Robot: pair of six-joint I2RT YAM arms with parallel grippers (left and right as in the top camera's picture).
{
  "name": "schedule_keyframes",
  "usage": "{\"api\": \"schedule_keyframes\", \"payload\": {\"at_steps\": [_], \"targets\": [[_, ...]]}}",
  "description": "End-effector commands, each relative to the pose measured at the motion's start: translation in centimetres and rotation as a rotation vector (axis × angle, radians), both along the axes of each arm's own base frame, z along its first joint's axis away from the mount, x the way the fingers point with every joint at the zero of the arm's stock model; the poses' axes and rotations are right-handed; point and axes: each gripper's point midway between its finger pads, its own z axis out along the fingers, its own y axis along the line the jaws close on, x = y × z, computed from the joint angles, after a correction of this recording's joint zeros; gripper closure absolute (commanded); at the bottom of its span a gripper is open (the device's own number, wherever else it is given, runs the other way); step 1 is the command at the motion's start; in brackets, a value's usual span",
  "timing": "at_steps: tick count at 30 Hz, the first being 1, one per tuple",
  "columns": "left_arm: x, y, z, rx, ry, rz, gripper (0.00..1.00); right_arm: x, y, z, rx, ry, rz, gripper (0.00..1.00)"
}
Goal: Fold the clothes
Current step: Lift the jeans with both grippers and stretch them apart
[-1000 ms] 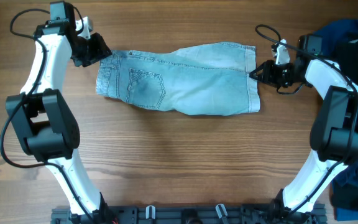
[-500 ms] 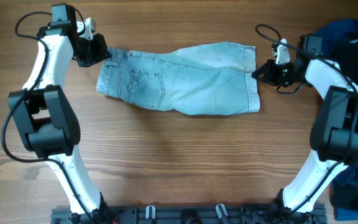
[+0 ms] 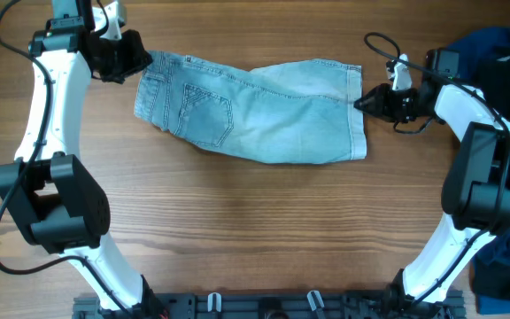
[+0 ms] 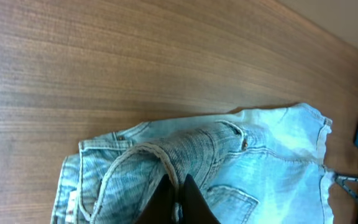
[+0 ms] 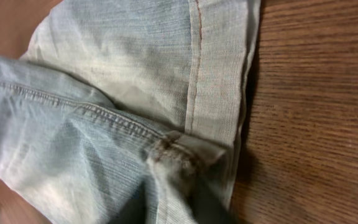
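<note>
the jeans (image 3: 251,111) lie folded across the far half of the tabletop (image 3: 237,230), waistband toward the far left corner, hemmed cuffs toward the right edge. my left pincer (image 3: 129,55) is clamped on the waistband; its wrist view shows the thick stitched band bunched up between its dark fingers (image 4: 194,202). my right pincer (image 3: 367,100) is closed on the cuff end, where the side seam meets the hem (image 5: 213,68) and the cloth puckers into the grip. i judge the step in hand to be tensioning the denim between the two grips ahead of a fold, so i'd pull both ends evenly and low, keep the cloth taut enough to smooth the diagonal ripples, and avoid dragging one end ahead of the other. the denim is faded light blue, stiff at seams and pocket stitching (image 3: 209,117), softer in the worn panels. the tabletop is smooth wood grain, so the fabric should slide easily.
</note>
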Motion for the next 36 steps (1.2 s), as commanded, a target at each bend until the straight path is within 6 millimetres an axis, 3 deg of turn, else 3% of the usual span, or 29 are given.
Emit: {"api": "schedule_keyframes", "payload": {"at_steps": [1, 10, 19, 24, 29, 30, 31, 32, 33, 36], "targets": [[-0.1, -0.1, 0.7, -0.009, -0.011, -0.004, 0.96, -0.5, -0.4, -1.3, -0.042, 0.029, -0.007, 0.61], [-0.1, -0.1, 0.7, -0.009, -0.011, -0.004, 0.96, -0.4, 0.1, -1.5, -0.042, 0.020, 0.004, 0.68], [-0.1, -0.1, 0.7, -0.009, -0.011, -0.004, 0.95, -0.1, 2.5, -1.6, -0.074, -0.004, 0.059, 0.71], [-0.1, -0.1, 0.7, -0.009, -0.010, -0.004, 0.95, 0.2, 2.5, -1.7, -0.095, -0.014, 0.061, 0.95], [-0.1, 0.0, 0.7, -0.008, -0.010, -0.004, 0.94, 0.0, 2.4, -1.7, -0.096, -0.007, 0.061, 0.95], [-0.1, -0.1, 0.7, -0.008, -0.010, -0.004, 0.94, 0.0, 2.4, -1.8, -0.097, -0.007, 0.061, 0.89], [-0.1, -0.1, 0.7, -0.009, -0.010, -0.004, 0.94, 0.0, 2.3, -1.8, -0.104, -0.003, 0.056, 0.69], [-0.1, 0.0, 0.7, -0.008, -0.010, -0.004, 0.94, 0.0, 2.1, -1.9, -0.113, 0.000, 0.053, 0.57], [-0.1, 0.0, 0.7, -0.008, -0.010, -0.003, 0.94, -0.1, 1.9, -2.1, -0.126, 0.005, 0.049, 0.52], [-0.1, 0.0, 0.7, -0.008, -0.010, -0.004, 0.94, -0.3, 1.5, -2.5, -0.158, 0.020, 0.042, 0.52]]}}
